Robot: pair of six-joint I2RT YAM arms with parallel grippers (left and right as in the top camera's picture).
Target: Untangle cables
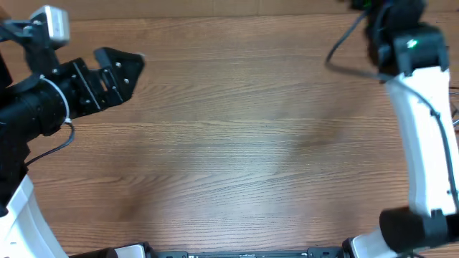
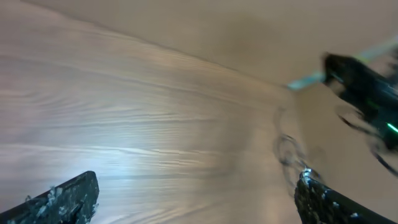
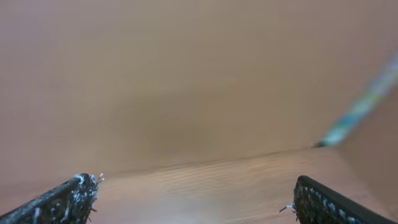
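High above the wooden table, in the overhead view, the left gripper is held at ten o'clock and is pointed toward three o'clock. The right arm is stretched along the three o'clock side up to one o'clock, where its end is cut off by the frame edge. A thick black wire fixed to it is bowed out beside it. The cables cannot be made out here.

In the left wrist view, the left gripper is shown with its fingers set wide apart at seven and five o'clock, and nothing is gripped between them. Faint, blurred thin loops are seen at four o'clock, just below the right arm. Whether these are the cables cannot be told.

In the right wrist view, the right gripper is likewise spread wide, with nothing held between its fingers. A strip of table is seen beyond it at six o'clock.
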